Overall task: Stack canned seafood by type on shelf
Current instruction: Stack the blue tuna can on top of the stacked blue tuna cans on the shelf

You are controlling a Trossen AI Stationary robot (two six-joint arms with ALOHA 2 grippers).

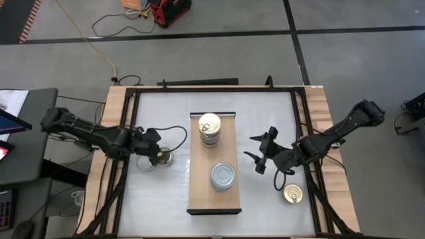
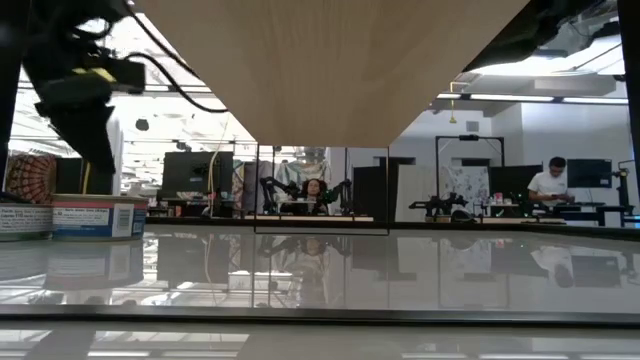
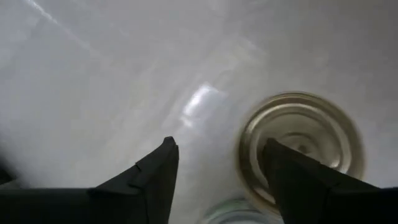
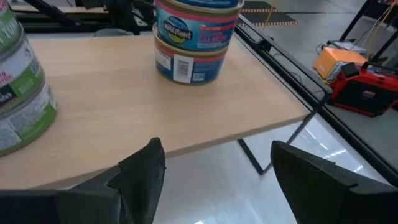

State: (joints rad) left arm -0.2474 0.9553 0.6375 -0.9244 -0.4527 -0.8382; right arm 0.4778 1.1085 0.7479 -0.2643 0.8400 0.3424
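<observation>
Hovering left pincer [image 1: 158, 157], spread, over a gold-lidded tin [image 1: 163, 157].

Two stacks of tins [image 1: 210, 130] [image 1: 223, 177] stand on the shelf [image 1: 199, 192] at the table's [image 1: 265, 113] centre; two tins lie left of the shelf, another [image 1: 293, 193] right of it.

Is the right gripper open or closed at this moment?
Open. The right gripper shows two dark fingers spread wide apart with nothing between them, facing the light-wood shelf.
</observation>
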